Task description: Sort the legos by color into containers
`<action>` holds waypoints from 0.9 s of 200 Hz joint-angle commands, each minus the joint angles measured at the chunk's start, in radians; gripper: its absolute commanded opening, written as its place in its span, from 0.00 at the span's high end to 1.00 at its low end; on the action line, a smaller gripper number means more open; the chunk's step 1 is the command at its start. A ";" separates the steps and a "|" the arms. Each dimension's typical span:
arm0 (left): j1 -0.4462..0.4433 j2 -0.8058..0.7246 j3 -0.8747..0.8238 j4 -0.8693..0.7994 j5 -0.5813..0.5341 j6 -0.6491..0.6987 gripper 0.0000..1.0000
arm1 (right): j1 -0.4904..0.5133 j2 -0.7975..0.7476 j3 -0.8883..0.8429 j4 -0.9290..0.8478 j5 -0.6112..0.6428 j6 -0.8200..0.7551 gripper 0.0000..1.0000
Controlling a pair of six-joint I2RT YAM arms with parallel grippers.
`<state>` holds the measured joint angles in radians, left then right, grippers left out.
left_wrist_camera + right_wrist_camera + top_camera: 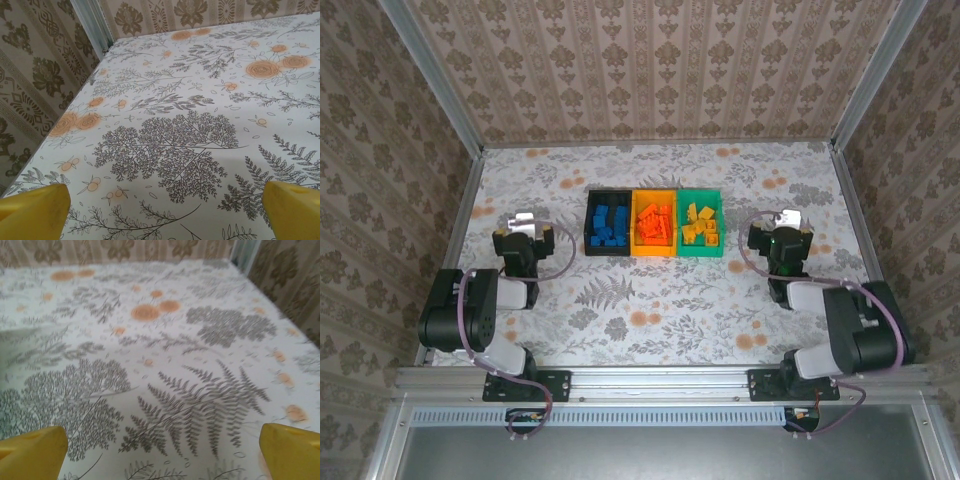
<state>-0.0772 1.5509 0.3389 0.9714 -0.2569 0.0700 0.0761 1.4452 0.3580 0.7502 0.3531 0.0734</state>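
Note:
Three joined containers stand in a row at the table's middle. Blue legos [610, 224] fill the black bin [588, 222], red-orange legos [654, 222] lie in the orange bin [654, 252], and yellow legos [700, 226] lie in the green bin [700, 193]. My left gripper [527, 222] rests to the left of the row, apart from it. My right gripper [782, 220] is in motion to the right of it. In the wrist views the left gripper [167, 210] and the right gripper [162, 452] stand open, yellow fingers [35, 210] wide apart over bare cloth, nothing between them.
A floral tablecloth [650, 300] covers the table. Patterned walls with metal corner posts [430, 75] close it in on three sides. A metal rail [650, 385] with the arm bases runs along the near edge.

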 commanded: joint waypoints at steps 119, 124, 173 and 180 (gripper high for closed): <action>0.030 -0.005 0.037 -0.043 0.043 -0.049 0.00 | -0.033 0.087 0.038 0.131 -0.152 -0.020 0.00; 0.031 -0.005 0.037 -0.044 0.043 -0.049 0.00 | -0.035 0.087 0.038 0.133 -0.152 -0.020 0.00; 0.028 -0.004 0.039 -0.045 0.048 -0.044 0.00 | -0.035 0.089 0.039 0.129 -0.152 -0.020 0.00; 0.029 -0.004 0.040 -0.045 0.048 -0.042 0.00 | -0.035 0.088 0.039 0.130 -0.152 -0.020 0.00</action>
<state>-0.0505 1.5513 0.3607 0.9234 -0.2272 0.0452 0.0456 1.5330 0.3786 0.8577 0.2226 0.0544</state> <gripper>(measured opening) 0.998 0.999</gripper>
